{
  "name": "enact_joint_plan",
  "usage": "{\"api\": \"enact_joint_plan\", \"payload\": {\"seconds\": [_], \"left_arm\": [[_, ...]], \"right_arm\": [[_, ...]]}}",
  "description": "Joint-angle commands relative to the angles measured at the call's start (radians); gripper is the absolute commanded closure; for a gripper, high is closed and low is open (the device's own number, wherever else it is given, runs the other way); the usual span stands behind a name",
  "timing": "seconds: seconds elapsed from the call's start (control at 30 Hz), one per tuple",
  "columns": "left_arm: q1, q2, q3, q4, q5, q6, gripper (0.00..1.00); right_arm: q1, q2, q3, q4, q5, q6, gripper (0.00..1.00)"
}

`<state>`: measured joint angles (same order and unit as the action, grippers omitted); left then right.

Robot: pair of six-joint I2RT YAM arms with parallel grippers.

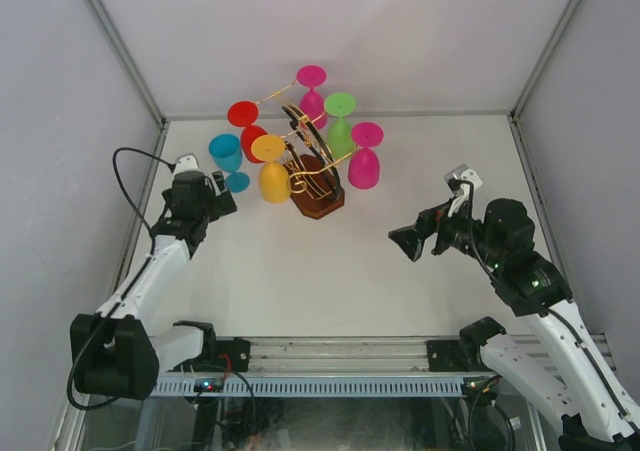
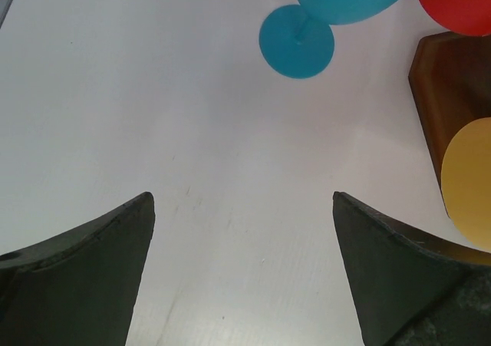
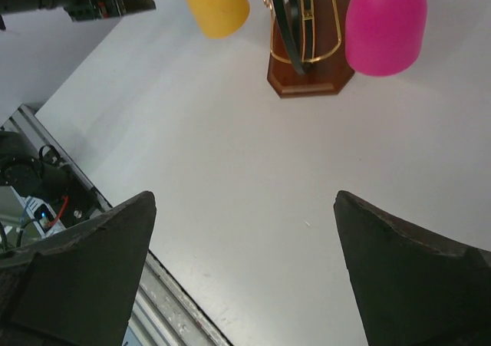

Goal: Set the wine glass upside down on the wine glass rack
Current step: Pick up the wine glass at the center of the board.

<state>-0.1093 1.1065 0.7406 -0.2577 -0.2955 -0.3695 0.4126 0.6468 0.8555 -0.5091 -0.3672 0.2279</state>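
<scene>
A white table (image 1: 300, 281) sits inside a pale-walled enclosure with metal corner posts (image 1: 115, 46) slanting toward the far wall. Along the near edge runs a silver rail (image 1: 330, 349), with a pale blue slotted strip (image 1: 320, 384) just nearer. Over the far middle, five coloured glasses hang bowl-down, foot-up (the yellow and pink ones plainly clear of the tabletop): a red glass (image 1: 252, 139) at the left, a yellow glass (image 1: 274, 181) nearest, a magenta glass (image 1: 313, 106) farthest, a green glass (image 1: 340, 136) beside it, a pink glass (image 1: 363, 168) at the right

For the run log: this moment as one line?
left gripper open, empty | right gripper open, empty | blue wine glass upright on table, beside wine glass rack, not hung
</scene>
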Motion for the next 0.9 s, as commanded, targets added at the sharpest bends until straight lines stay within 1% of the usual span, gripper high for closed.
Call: {"api": "enact_joint_plan", "payload": {"seconds": [0.0, 0.3, 0.4, 0.57, 0.7, 0.87], "left_arm": [[0.02, 0.066, 0.099, 0.076, 0.082, 0.089, 0.0], [0.026, 0.245, 0.198, 0.145, 0.127, 0.206, 0.0], [0.033, 0.299, 0.237, 0.157, 0.122, 0.226, 0.0], [0.06, 0.349, 0.26, 0.244, 0.184, 0.245, 0.0], [0.074, 0.422, 0.324, 0.24, 0.228, 0.283, 0.0], [0.081, 0.484, 0.379, 0.243, 0.245, 0.296, 0.0]], "right_arm": [[-0.011, 0.015, 0.017, -0.064, -0.005, -0.008, 0.01], [-0.015, -0.001, 0.02, -0.088, -0.001, -0.031, 0.0], [-0.015, 0.003, 0.019, -0.094, -0.002, -0.034, 0.0], [-0.014, 0.015, 0.02, -0.089, -0.003, -0.038, 0.0], [-0.014, 0.023, 0.02, -0.082, -0.003, -0.043, 0.0], [-0.015, 0.05, 0.019, -0.07, -0.019, -0.051, 0.01]]}}
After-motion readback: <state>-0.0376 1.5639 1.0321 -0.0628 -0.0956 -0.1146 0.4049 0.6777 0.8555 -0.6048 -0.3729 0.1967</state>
